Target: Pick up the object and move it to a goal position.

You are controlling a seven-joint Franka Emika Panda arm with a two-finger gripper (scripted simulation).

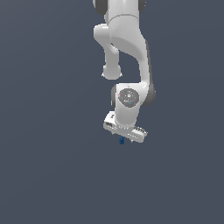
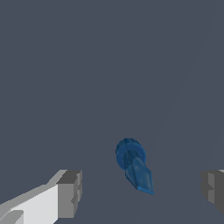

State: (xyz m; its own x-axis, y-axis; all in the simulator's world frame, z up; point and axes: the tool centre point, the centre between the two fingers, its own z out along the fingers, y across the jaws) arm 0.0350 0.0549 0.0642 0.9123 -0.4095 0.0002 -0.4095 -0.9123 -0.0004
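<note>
The object (image 1: 121,140) is a tiny dark blue item just below my white gripper (image 1: 125,139) in the exterior view. In the wrist view the object (image 2: 133,165) shows as a blue round head with a tapered blocky tail, lying between my two grey fingertips (image 2: 70,193), apart from both. My gripper (image 2: 142,190) is open, its jaws set wide on either side of the object, with nothing held. The goal position is not marked in either view.
The white arm (image 1: 127,52) hangs down from the top of the exterior view over a plain dark grey ground (image 1: 52,175). No other objects, containers or edges show.
</note>
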